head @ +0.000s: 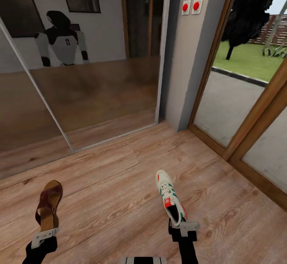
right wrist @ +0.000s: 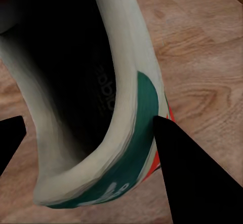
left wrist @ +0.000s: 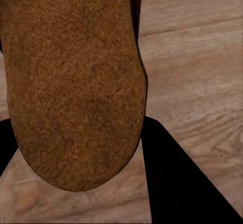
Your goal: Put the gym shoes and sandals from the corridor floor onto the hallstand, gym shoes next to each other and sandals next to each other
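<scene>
Shoes rode heel-first in both grippers above the warm brown wood-plank corridor floor (head: pixel 119 184), each long axis pointing straight ahead. Left gripper (head: pixel 44 235) clamped the brown leather woven-strap sandal (head: pixel 48 205); right gripper (head: pixel 184 227) clamped the white green-striped lace-up gym shoe (head: pixel 170 196).

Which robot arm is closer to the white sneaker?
Right. The right tool grips the white sneaker at its heel, while the left tool is off to the side, holding the brown sandal.

- Corridor floor (head: pixel 119 176): warm brown wood-grain planks, running up to a mirrored sliding door on one edge and a wood-framed glass door on the other.
- No object visibly lies directly on the planks here.
</scene>
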`<state>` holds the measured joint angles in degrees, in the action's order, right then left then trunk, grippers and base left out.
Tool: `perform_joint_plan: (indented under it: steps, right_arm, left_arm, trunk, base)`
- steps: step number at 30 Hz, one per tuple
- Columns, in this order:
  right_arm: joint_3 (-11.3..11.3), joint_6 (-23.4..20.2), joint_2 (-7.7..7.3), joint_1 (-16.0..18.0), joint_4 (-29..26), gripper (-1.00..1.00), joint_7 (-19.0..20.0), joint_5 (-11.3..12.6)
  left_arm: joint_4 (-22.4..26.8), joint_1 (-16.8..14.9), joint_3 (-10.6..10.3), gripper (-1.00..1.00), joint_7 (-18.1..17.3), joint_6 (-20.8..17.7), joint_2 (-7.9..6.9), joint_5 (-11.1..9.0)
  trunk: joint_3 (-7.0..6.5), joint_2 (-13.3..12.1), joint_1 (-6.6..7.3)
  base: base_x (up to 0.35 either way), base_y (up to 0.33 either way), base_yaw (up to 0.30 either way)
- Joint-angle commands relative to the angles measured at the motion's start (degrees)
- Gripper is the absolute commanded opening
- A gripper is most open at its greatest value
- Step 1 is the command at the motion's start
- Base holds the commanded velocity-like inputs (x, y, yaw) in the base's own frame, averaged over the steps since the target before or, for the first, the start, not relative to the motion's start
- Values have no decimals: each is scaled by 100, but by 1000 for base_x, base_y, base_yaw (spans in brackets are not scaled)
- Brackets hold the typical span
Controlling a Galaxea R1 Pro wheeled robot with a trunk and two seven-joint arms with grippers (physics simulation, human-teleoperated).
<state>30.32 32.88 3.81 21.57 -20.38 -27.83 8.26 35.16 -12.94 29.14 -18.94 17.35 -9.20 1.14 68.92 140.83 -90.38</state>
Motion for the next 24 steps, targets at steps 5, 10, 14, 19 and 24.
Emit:
perform_joint_plan:
  steps: [5,10,14,19,24]
  right_arm:
    - [51,25,-3,5,3,-100,-38,53]
    - [53,25,3,5,6,-100,-41,53]
    - [53,18,12,5,8,-100,-39,53]
    - [55,17,20,5,72,-100,-39,53]
    - [59,16,31,5,117,-100,-38,53]
  left_arm:
    - [-3,-7,39,-100,-48,14,3,27]
    - [-9,-7,36,-100,-49,14,5,27]
    - [-9,-7,33,-100,-49,14,6,27]
    - [-11,-7,31,-100,-49,14,6,27]
    - [-17,-7,32,-100,-49,14,6,27]
  trunk:
    - [4,2,2]
    - [4,2,2]
    - [4,2,2]
    - [4,2,2]
    - [4,2,2]
  base:
    - [-9,-3,278]
    - [-1,0,277]
    - [0,0,277]
    - [0,0,278]
    - [0,0,278]
